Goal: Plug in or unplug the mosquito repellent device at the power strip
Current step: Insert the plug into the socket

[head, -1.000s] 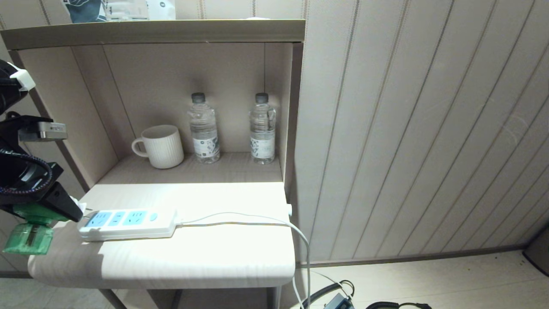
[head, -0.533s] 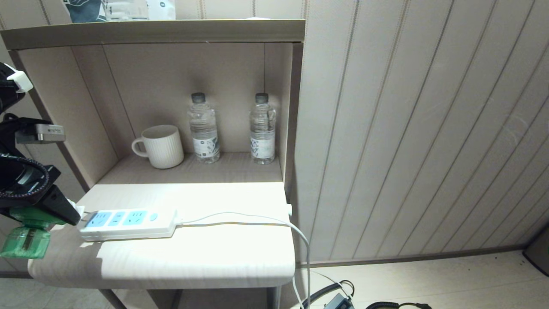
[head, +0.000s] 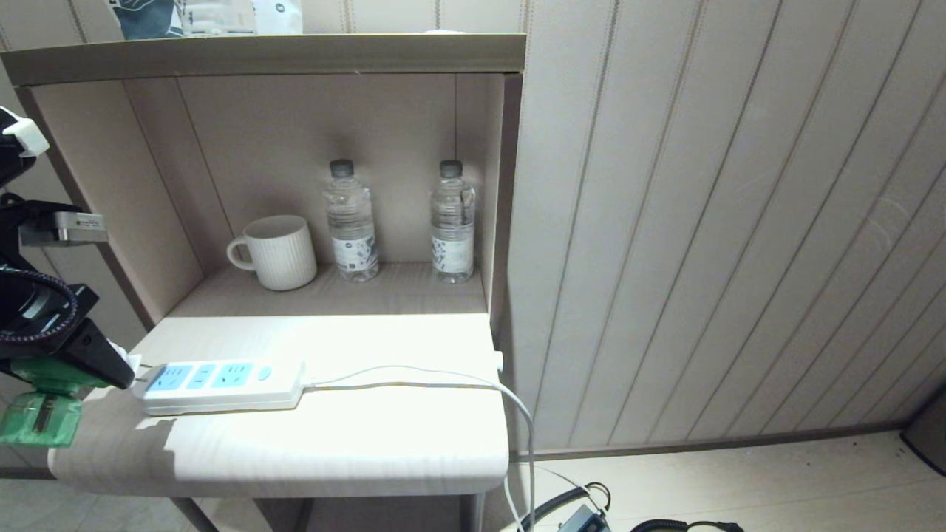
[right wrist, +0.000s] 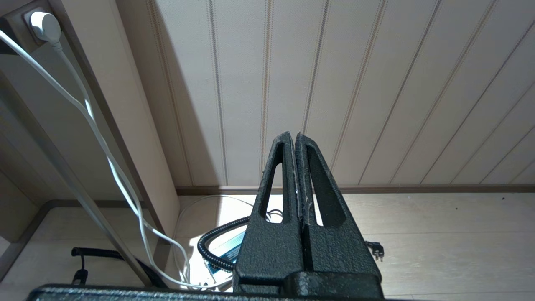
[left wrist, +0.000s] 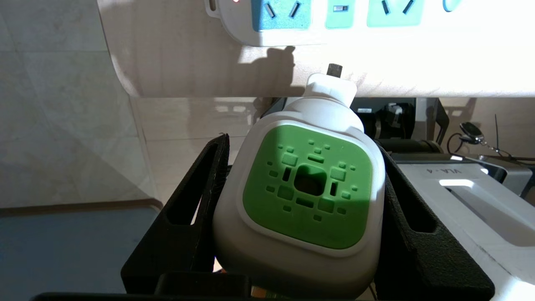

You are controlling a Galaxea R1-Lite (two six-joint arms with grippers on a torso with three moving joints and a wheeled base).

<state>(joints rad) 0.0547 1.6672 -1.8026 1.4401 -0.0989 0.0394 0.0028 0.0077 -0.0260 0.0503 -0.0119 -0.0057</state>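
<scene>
Pointing plug-first at the power strip, the mosquito repellent device (gripped between left fingers), bottle end lowest.

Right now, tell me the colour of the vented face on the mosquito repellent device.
Bright green, framed by white casing; the mosquito repellent device shows best in the left wrist view.

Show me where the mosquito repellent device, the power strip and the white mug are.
mosquito repellent device [left wrist: 309,188]: left wrist view, on its green vented face.
power strip [head: 222,395]: head view, on its white front side.
white mug [head: 281,251]: head view, on its ribbed wall.
</scene>
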